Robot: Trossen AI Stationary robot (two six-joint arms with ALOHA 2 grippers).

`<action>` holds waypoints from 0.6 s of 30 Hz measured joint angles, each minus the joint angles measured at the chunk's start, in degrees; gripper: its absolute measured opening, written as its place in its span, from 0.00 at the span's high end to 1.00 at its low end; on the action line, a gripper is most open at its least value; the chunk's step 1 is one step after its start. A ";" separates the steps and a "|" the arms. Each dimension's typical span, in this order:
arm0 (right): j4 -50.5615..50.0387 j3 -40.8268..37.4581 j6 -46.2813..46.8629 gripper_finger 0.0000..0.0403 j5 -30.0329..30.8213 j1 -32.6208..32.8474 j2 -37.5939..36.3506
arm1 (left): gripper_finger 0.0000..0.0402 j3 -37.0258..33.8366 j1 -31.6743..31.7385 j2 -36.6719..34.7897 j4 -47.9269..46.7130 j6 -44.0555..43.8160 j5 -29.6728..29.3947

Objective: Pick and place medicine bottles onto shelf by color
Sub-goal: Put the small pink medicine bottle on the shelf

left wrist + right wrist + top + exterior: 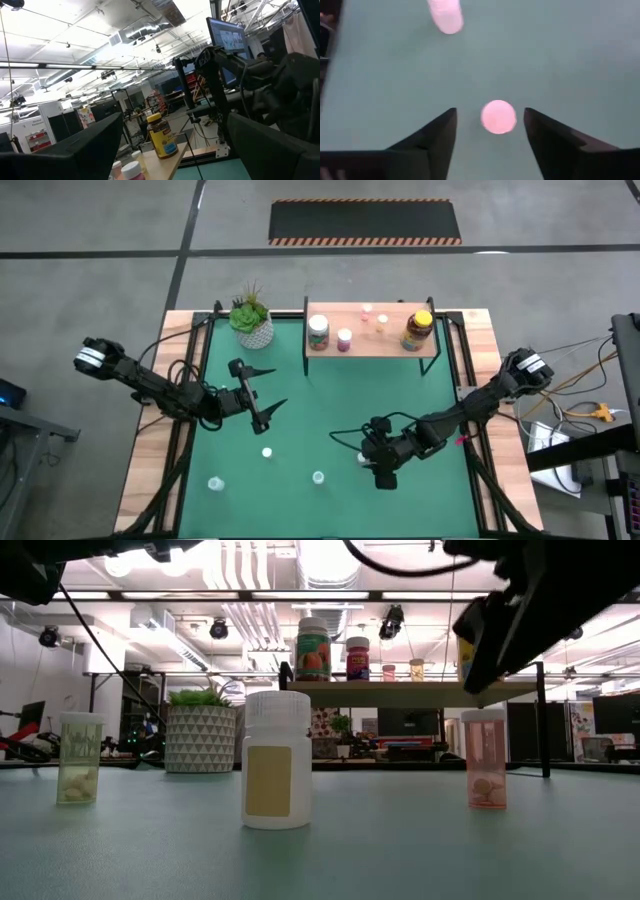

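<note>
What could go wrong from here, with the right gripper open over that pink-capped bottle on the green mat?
1. The right gripper stands open above the small round pink-capped bottle, but off-centre. The cap sits nearer one finger, so closing may shove or tip the bottle.
2. The low light-wood shelf already carries several shelved bottles. Setting another among them could knock a neighbour over.

Five bottles point(345, 338) upright on shelf point(392, 346), four (one pink) on table point(300, 420)
</note>
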 joint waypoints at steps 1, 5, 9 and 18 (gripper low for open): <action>0.51 -0.66 -0.02 0.41 0.78 0.01 0.12 | 0.15 0.00 0.00 0.00 -0.07 0.00 0.00; 3.29 -3.20 -0.07 0.33 1.30 0.00 0.37 | 0.15 0.00 0.00 0.00 -0.22 0.02 -0.02; 10.15 -6.53 -1.01 0.32 1.48 0.00 0.37 | 0.15 0.00 0.00 0.00 -0.22 0.02 -0.02; 20.04 -11.18 -2.39 0.44 3.85 0.00 0.37 | 0.15 0.00 0.00 0.00 -1.00 0.02 -0.02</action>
